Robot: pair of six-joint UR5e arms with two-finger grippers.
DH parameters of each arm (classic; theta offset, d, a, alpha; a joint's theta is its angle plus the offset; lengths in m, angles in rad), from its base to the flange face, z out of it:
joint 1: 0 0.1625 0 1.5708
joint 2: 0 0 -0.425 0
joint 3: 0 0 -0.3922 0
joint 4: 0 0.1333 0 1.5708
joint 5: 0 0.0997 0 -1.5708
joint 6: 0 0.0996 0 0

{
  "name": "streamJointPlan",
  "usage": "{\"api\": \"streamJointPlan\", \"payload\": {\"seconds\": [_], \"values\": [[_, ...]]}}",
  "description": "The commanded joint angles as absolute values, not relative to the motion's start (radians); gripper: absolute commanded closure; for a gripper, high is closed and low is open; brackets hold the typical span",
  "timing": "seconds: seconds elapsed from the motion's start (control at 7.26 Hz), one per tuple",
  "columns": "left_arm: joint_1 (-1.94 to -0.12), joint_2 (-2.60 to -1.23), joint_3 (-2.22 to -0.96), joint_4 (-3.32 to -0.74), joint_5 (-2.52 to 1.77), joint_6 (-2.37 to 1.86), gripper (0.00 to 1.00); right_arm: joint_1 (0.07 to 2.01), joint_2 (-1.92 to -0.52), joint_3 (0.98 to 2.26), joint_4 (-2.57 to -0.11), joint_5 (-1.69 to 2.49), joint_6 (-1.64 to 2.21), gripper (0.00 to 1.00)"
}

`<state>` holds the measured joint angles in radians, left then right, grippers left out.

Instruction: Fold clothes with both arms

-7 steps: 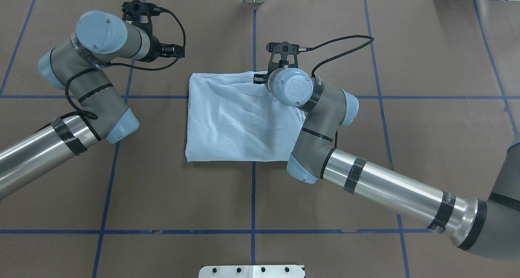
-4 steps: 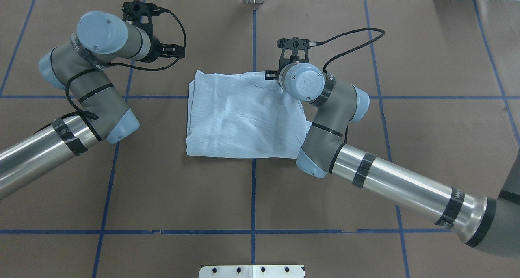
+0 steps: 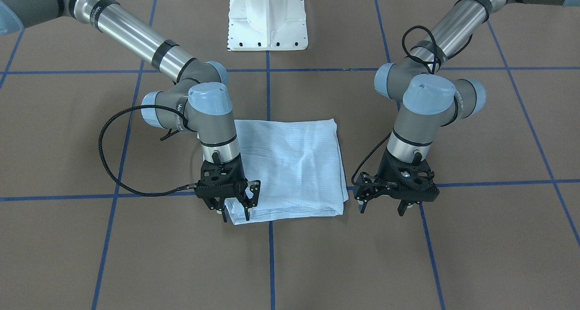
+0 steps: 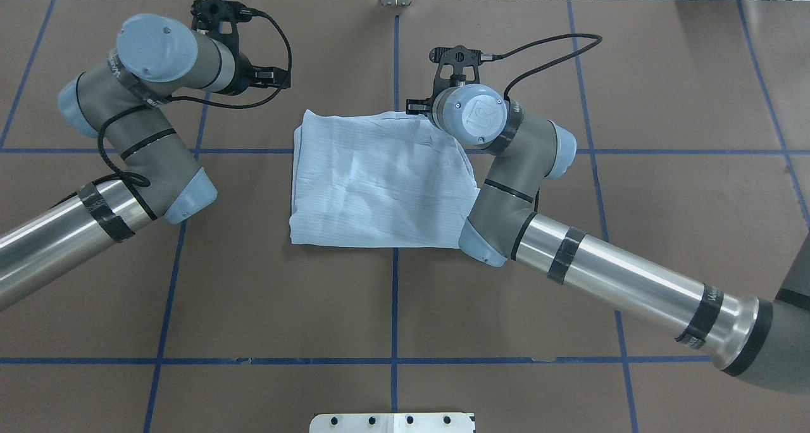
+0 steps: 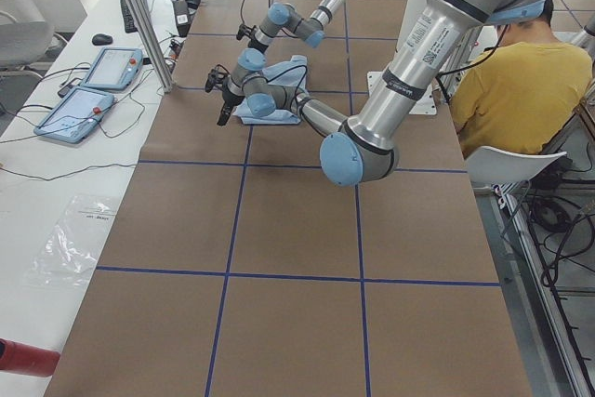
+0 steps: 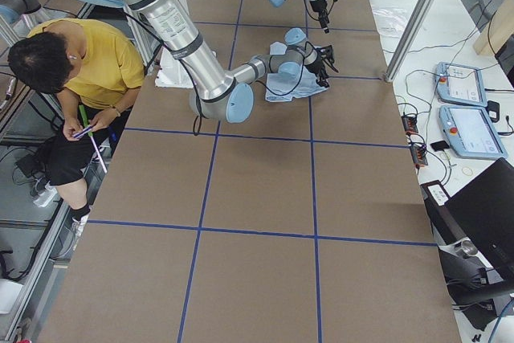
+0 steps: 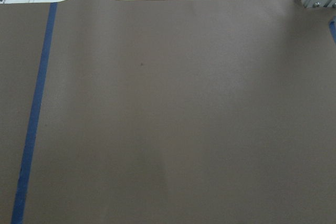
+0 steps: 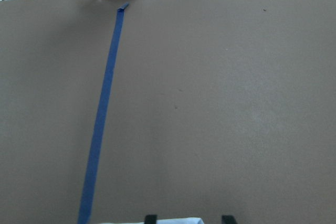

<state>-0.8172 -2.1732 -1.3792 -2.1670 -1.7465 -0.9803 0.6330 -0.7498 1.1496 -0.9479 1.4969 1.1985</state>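
A robotics lab. The silver-grey tubular left arm (image 4: pixel 44 243) and right arm (image 4: pixel 620 287) work over a brown paper-covered table (image 4: pixel 285 306) gridded with blue tape lines (image 4: pixel 393 306), by a white pedestal base (image 3: pixel 267 17). Alongside runs a white bench (image 5: pixel 37 192) with two blue-grey touchscreen teach pendants (image 5: pixel 79 111) and aluminium frame posts (image 5: pixel 139 20). A person in a yellow shirt (image 5: pixel 507 90) sits beside the rig.

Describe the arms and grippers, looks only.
Both match. The left arm and right arm are silver tubes with grey joints, light blue caps and black bands with white lettering. A braided black cable loops to each black gripper, the left gripper and right gripper, each with two thin jaws.
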Motion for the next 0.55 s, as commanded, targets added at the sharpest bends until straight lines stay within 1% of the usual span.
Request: {"api": "streamJointPlan", "payload": {"seconds": [0.0,0.14,0.28,0.41], "values": [[-0.819,-2.059,-1.582,-2.055,-1.81,-0.922,0.0,0.737,-0.745,1.298,-1.199,1.668,1.181,0.0],[-0.827,-1.995,-1.762,-1.901,-1.812,-0.831,0.0,0.812,-0.767,1.393,-1.33,1.801,1.142,0.0],[-0.833,-1.933,-1.946,-1.729,-1.828,-0.736,0.0,0.903,-0.835,1.511,-1.459,1.936,1.002,0.0],[-0.872,-1.881,-2.068,-1.604,-1.86,-0.63,0.0,1.001,-0.933,1.634,-1.571,2.007,0.803,0.0]]}}
